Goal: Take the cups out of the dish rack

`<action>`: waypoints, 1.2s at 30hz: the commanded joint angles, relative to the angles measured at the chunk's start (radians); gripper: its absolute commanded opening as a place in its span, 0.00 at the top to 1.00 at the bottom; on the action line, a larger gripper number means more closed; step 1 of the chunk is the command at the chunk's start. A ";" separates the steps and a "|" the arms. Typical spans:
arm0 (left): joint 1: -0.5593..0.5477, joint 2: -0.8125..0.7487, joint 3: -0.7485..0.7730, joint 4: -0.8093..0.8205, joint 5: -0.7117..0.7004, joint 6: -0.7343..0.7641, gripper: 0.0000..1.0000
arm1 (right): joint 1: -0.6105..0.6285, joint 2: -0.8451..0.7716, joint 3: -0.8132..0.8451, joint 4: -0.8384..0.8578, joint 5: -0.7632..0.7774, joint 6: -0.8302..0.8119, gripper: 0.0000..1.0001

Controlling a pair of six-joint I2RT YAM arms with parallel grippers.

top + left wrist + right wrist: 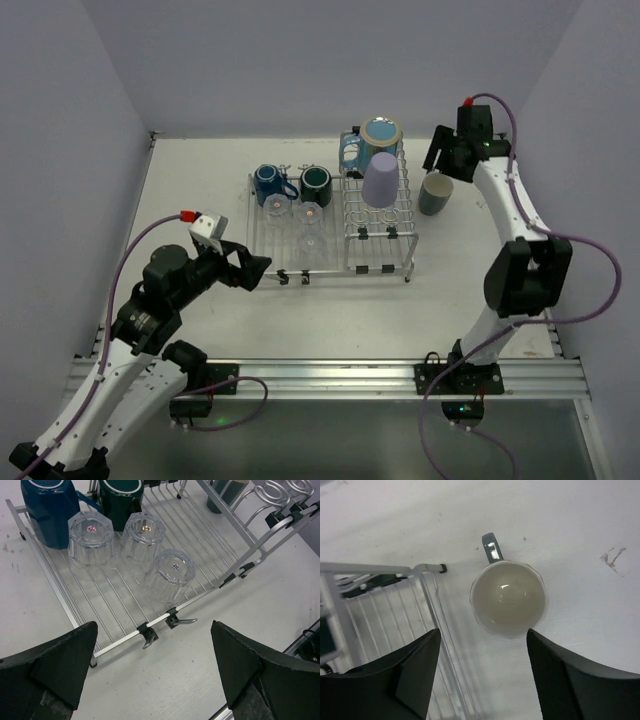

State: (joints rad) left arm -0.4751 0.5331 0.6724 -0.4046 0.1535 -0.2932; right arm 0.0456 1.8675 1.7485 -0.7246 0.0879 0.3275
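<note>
The silver wire dish rack (375, 268) holds a blue mug (268, 184), a dark green mug (316, 183) and three upturned clear glasses (308, 212) on its flat grid. A light-blue mug (375, 140) and a lavender tumbler (381, 180) sit in the raised tined part. A grey-green mug (435, 193) stands upright on the table just right of the rack. My right gripper (484, 640) hovers above that mug (508, 597), open and not touching it. At the rack's front left corner (120, 640), my left gripper (155, 670) is open and empty, and the nearest glass (169, 575) lies just beyond it.
Side walls close in the white table on the left and right. An aluminium rail (330, 375) runs along the near edge, and a corner of it (305, 647) shows in the left wrist view. Black clips (172, 621) stick out from the rack's front bar.
</note>
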 commanded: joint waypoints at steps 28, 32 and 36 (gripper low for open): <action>0.061 0.038 -0.011 0.058 0.066 0.029 0.00 | 0.457 -0.803 -0.445 0.383 -0.025 -0.131 0.01; 0.069 0.033 -0.011 0.058 0.073 0.031 0.00 | 0.482 -0.736 -0.405 0.349 0.064 -0.150 0.01; 0.069 0.030 -0.013 0.059 0.075 0.031 0.00 | 0.487 -0.690 -0.396 0.344 0.078 -0.145 0.01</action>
State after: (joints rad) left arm -0.4183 0.5690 0.6605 -0.3843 0.2054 -0.2913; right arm 0.5243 1.1576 1.3033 -0.3580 0.1059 0.2058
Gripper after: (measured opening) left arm 0.997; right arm 0.990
